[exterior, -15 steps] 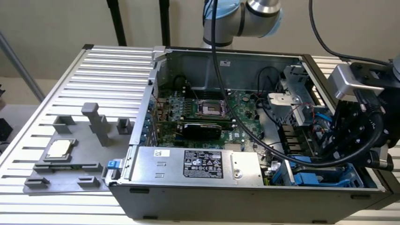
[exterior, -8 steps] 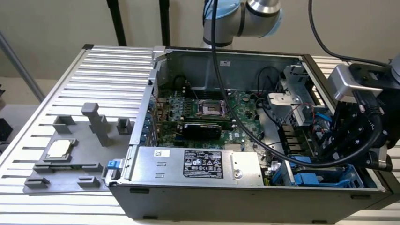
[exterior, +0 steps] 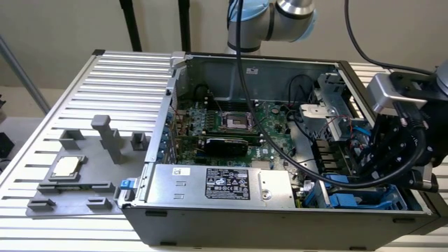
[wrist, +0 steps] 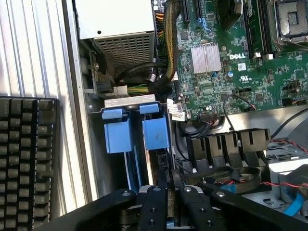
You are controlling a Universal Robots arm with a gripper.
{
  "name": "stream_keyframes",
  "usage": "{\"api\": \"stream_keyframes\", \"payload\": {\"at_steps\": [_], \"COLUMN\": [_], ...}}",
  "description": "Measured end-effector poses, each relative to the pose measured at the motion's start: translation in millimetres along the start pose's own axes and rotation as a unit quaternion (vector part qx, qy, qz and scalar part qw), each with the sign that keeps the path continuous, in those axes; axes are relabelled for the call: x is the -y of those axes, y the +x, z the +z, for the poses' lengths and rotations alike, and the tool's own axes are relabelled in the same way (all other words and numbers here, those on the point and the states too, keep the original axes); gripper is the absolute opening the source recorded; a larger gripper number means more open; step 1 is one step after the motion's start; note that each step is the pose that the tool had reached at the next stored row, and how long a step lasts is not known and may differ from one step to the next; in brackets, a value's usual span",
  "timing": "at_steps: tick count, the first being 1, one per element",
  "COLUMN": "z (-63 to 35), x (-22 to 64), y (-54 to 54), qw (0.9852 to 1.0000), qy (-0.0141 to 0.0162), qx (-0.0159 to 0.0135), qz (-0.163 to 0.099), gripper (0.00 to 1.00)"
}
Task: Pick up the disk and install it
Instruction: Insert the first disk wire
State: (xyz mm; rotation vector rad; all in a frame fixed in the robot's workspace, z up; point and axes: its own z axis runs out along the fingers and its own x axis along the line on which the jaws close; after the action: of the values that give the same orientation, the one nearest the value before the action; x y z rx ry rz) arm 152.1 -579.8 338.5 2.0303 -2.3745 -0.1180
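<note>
Disk [wrist: 155, 144] stands on edge in the drive bay at the PC case's [exterior: 280, 223] front corner, beside the power supply [exterior: 217, 184], blue rails facing up. Claw [wrist: 168, 192] sits directly over it, fingers [wrist: 153, 207] nearly together, clamped on the disk's upper edge. Motherboard [wrist: 231, 62] lies alongside.

The arm [exterior: 280, 18] is built of silver-grey tubes joined by pale blue-grey caps, and a thick black cable [exterior: 280, 152] runs along it to the wrist. Just above the gripper [exterior: 392, 157] sits a light grey boxy camera housing [exterior: 395, 94], with black brackets beneath it. The gripper itself is matte black, its linkage bars rounded at the ends and fixed with silver round-head screws [wrist: 153, 190] at each pivot.
</note>
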Motion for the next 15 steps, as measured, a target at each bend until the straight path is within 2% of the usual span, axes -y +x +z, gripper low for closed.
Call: {"api": "stream_keyframes", "payload": {"at_steps": [5, 6, 8, 9, 12, 15], "z": [0.2, 0.0, -4.1, -6.7, -12.2, -13.1], "x": [-1.3, -1.3, -1.6, -1.8, -2.9, -8.7], "y": [0.2, 0.2, 0.0, -0.1, 0.0, 1.7], "qw": [1.0000, 1.0000, 1.0000, 1.0000, 1.0000, 1.0000], "qy": [0.0000, 0.0000, 0.0001, 0.0001, 0.0001, 0.0001], "qx": [-0.0008, -0.0008, -0.0010, -0.0009, -0.0008, -0.0007], "qz": [0.000, 0.000, 0.000, 0.000, 0.000, 0.000], "gripper": [0.18, 0.24, 0.24, 0.30, 0.30, 0.30]}}
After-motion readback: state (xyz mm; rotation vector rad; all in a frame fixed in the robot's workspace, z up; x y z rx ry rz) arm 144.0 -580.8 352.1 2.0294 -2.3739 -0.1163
